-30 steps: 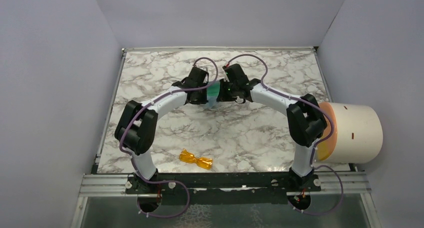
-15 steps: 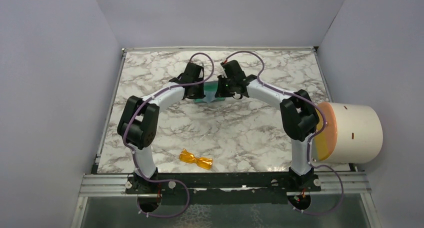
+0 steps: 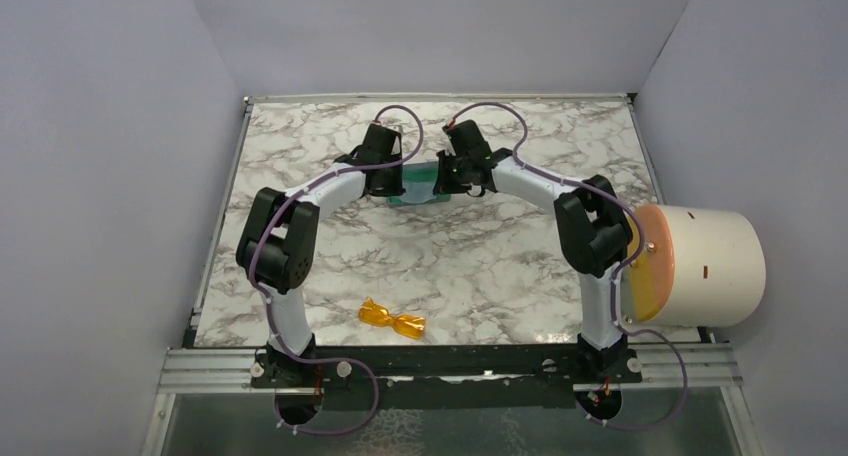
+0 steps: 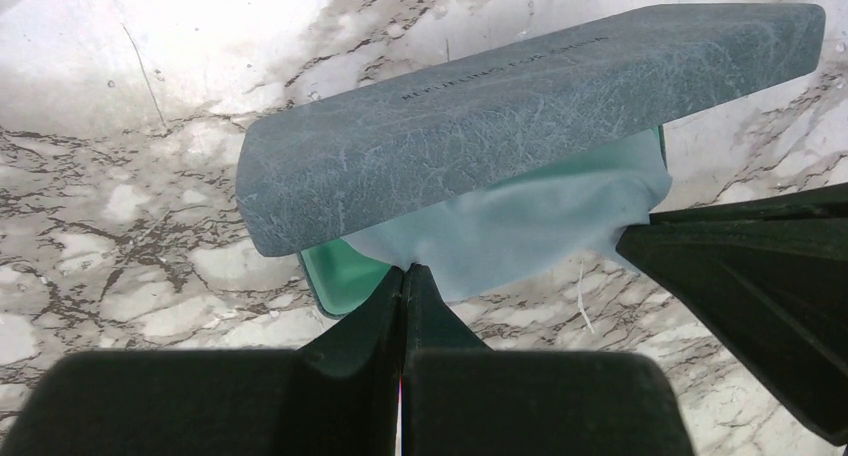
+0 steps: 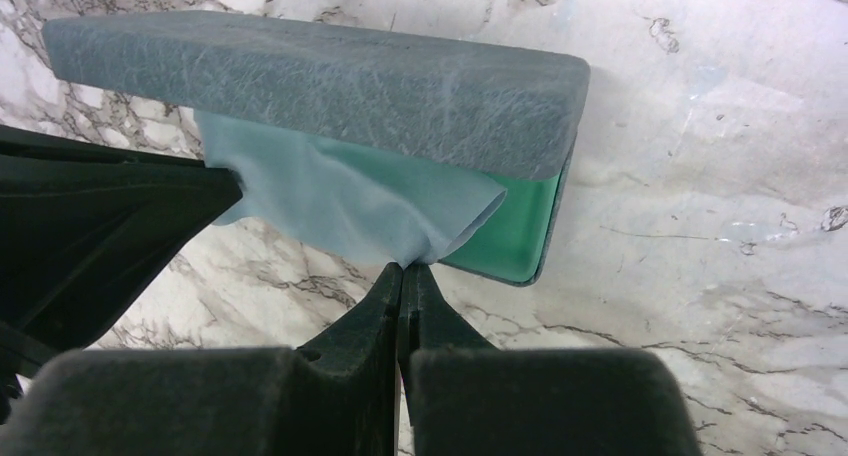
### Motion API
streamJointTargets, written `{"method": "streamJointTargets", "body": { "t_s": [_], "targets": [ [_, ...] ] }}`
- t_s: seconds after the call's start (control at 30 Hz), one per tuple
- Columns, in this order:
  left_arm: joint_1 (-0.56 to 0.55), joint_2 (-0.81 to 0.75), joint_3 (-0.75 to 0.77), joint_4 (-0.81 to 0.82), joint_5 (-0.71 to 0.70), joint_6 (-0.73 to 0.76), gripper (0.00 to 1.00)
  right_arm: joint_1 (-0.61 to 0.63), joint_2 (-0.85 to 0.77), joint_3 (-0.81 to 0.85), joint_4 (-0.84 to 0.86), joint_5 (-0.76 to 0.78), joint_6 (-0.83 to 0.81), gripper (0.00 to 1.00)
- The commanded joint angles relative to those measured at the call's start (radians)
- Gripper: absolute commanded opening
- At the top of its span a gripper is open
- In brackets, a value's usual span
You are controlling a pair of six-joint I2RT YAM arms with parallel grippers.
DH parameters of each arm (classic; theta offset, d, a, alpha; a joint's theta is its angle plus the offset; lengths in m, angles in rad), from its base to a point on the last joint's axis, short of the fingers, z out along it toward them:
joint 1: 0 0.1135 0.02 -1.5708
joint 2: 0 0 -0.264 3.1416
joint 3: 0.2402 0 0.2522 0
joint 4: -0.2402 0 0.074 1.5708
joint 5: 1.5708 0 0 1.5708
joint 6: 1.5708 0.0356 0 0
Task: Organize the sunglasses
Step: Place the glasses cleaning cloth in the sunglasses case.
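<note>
Marble-veined counter [image 3: 330, 246] inside plain grey walls. Toward its far half, a blue-grey glasses case [image 4: 500, 126], lid partly raised over a teal-lined tray. Spilling out from under that lid, a light blue cloth [image 4: 520, 221]. Left pincer [image 4: 405, 276] closed hard on one corner of the cloth, no gap between its fingers. Right pincer [image 5: 402, 274] likewise pressed together on the opposite corner. Both low at the case's open side, one at each end.

Orange sunglasses [image 3: 392, 318] folded, lying alone near the front edge of the counter between the two arm bases, well apart from the case and from both pincers.

Likely trouble from here: an uneven pull, with one corner slipping free and the cloth bunching in the tray, leaving too little room for the sunglasses. Equally, a snag under the lid, dragging or tipping the case instead of laying the cloth in it. Cannot tell how much fabric sits inside. Further on, a careless sweep back toward the front edge, knocking the sunglasses off the counter.
</note>
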Motion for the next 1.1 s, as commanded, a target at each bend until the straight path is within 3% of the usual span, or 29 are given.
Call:
{"method": "streamJointTargets", "body": {
  "t_s": [0.0,1.07],
  "targets": [
    [0.011,0.021,0.031,0.018,0.018,0.029,0.0,-0.008,0.029,0.041,0.005,0.0,-0.029,0.01],
    [0.014,-0.029,0.008,0.035,-0.021,-0.001,0.0,-0.011,0.056,0.121,-0.018,-0.017,-0.088,0.01]
  ]
}}
